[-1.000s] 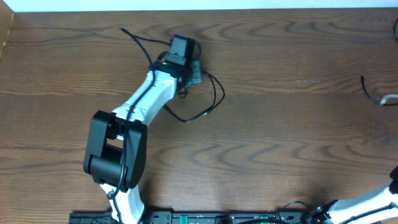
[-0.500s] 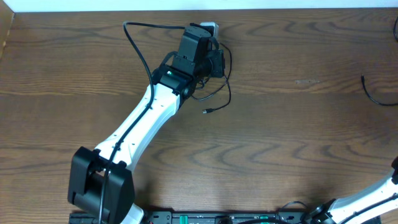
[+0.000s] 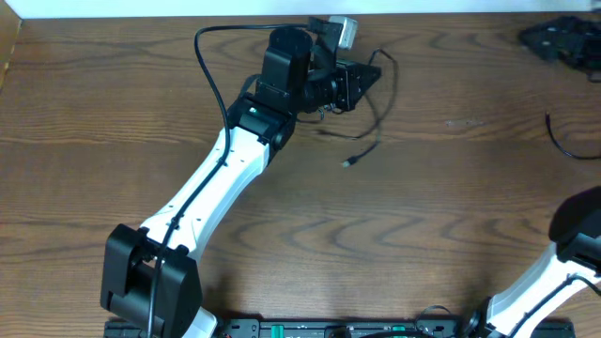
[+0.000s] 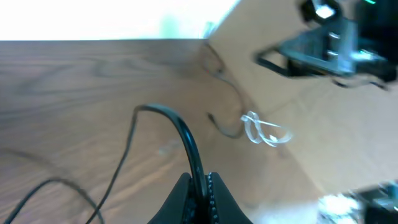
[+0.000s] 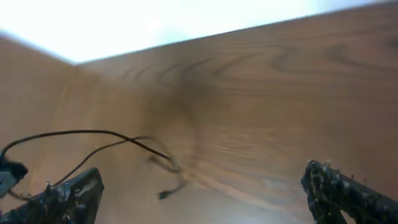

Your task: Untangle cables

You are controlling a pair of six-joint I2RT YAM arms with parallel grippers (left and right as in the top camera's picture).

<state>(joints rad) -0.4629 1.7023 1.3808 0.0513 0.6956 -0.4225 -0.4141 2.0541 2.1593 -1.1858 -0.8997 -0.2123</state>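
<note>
My left gripper (image 3: 366,77) is at the far middle of the table, shut on a thin black cable (image 3: 383,113). The cable loops out of the jaws and trails down to a small plug (image 3: 347,163) on the wood. In the left wrist view the cable (image 4: 186,140) rises from the shut gripper (image 4: 202,182). Beyond it lie a clear-white cable loop (image 4: 264,132) and a thin dark strand (image 4: 225,129). My right gripper (image 3: 562,42) is blurred at the far right. It stands wide open (image 5: 208,196) with nothing between its fingers, and the black plug end (image 5: 165,194) lies ahead of it.
Another black cable piece (image 3: 556,136) lies near the right edge. The left arm's own thick cord (image 3: 208,70) arcs beside its forearm. The table's far edge (image 3: 141,16) runs just behind the left gripper.
The left gripper has swung up and right toward the far edge, dragging the black cable with it. The right gripper has opened wide and come into the overhead view at the top right.
</note>
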